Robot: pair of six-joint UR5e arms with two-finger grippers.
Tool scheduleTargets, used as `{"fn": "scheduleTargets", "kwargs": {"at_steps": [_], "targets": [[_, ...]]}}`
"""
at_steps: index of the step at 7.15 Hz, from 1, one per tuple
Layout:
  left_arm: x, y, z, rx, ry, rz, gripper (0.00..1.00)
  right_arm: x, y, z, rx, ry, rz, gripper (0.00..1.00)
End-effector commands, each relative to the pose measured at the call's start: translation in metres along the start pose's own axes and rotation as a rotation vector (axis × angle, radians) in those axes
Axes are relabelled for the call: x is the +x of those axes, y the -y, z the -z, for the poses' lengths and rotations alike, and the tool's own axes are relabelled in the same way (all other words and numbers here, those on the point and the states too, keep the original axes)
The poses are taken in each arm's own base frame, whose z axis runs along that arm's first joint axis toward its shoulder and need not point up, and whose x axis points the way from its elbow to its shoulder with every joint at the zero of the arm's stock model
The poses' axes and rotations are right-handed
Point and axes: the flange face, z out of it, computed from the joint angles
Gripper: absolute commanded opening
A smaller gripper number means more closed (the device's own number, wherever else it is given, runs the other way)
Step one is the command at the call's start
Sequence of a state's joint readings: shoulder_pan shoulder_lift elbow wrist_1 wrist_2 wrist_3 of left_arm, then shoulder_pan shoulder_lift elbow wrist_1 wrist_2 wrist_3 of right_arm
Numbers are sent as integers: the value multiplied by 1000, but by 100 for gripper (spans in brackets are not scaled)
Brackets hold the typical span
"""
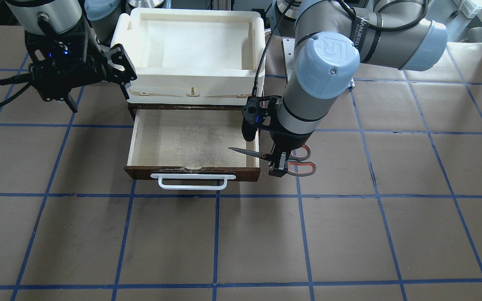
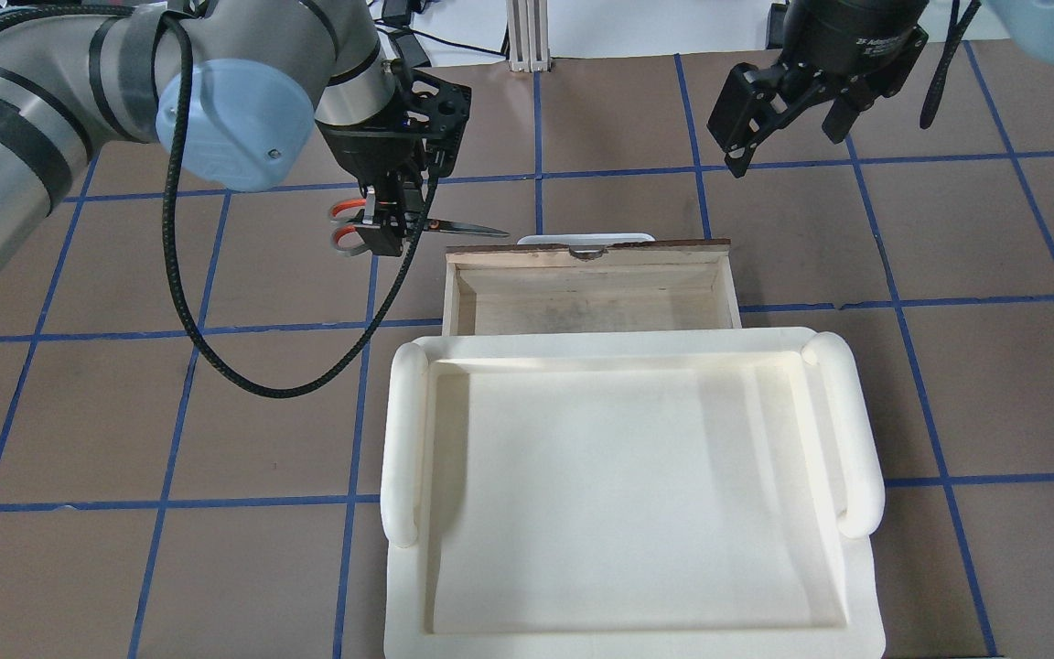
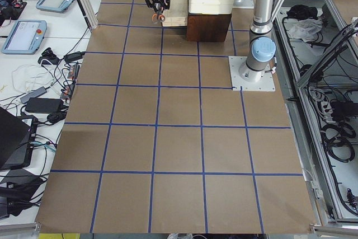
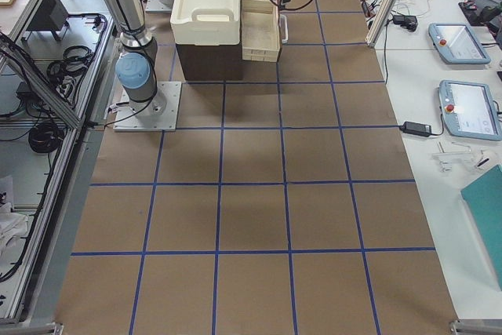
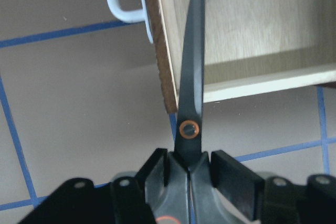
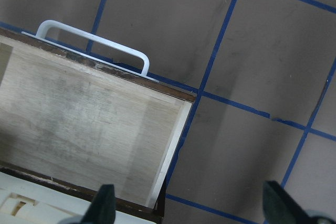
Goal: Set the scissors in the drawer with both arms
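The scissors (image 1: 247, 153) have dark blades and grey handles with orange-red loops (image 2: 345, 240). My left gripper (image 1: 278, 165) is shut on them near the pivot and holds them level beside the drawer's side wall. The blade (image 5: 192, 72) points over the corner of the open drawer (image 1: 191, 136). The drawer is dark brown with a white bar handle (image 1: 193, 182) and a pale bare interior (image 2: 582, 295). My right gripper (image 2: 788, 151) is open and empty, raised beyond the drawer's other side (image 6: 79, 114); it also shows in the front-facing view (image 1: 98, 98).
A cream-white plastic tray (image 2: 403, 439) sits on top of the cabinet behind the drawer (image 1: 191, 77). The table is brown with a blue tape grid. The left arm's black cable (image 2: 243, 366) hangs in a loop beside the tray.
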State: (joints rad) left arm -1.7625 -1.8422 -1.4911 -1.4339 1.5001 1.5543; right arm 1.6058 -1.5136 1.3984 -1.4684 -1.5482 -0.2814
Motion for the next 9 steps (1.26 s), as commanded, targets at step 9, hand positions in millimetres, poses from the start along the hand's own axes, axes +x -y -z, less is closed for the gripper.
{"fn": "scheduleTargets", "kwargs": {"at_steps": [9], "targets": [[40,114,-51,13,-52,-68,0,9,-8,1,-4,-2,-223,100]]}}
